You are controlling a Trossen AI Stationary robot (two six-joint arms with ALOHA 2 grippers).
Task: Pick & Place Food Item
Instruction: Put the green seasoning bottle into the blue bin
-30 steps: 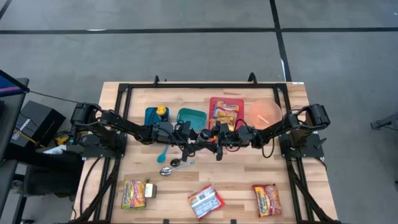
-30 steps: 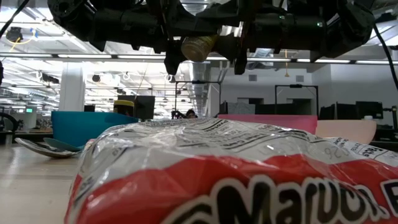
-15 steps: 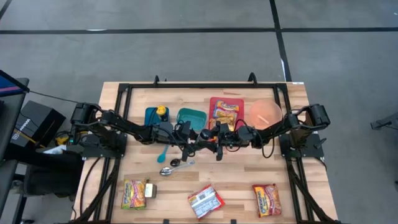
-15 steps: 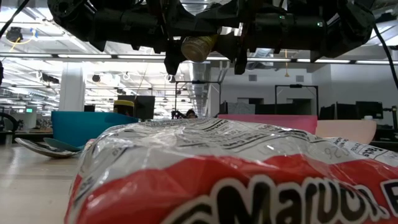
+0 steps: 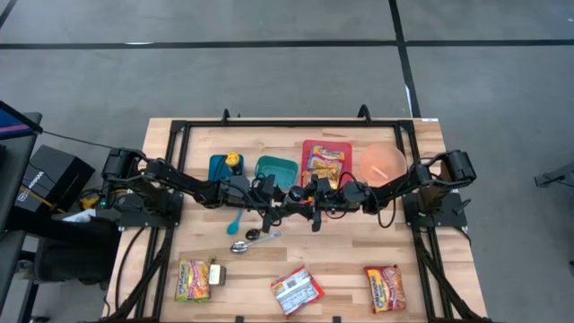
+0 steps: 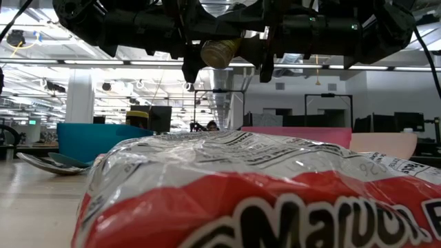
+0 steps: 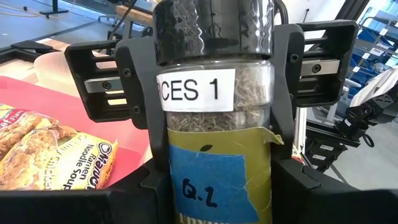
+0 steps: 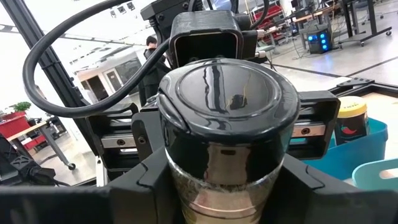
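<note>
Glass and a glossy black cap make up the spice jar [image 5: 302, 194], which hangs above the middle of the table [image 5: 421, 278] with its long axis roughly upright, between the two arms. On the left, the left end effector [image 5: 285, 199] clamps the jar's labelled body, and in the left wrist view the jar [image 7: 214, 118] fills the frame between dark fingers [image 7: 140, 106], showing a white label reading "CES 1" and blue tape hand-marked "Q.2". Beside it there, a packet [image 7: 53, 158] on the red tray [image 5: 326, 160] reads "Ramen Noodle Soup". On the right, the right end effector [image 5: 319, 197] meets the jar's cap end [image 8: 227, 102], its fingers set either side of the cap; a firm grip cannot be told. Both arms are equally near, so the coming move likely turns on this handover across the jar's axis. In the low view the nearest packet [image 6: 262, 200] shows "Maruch".
</note>
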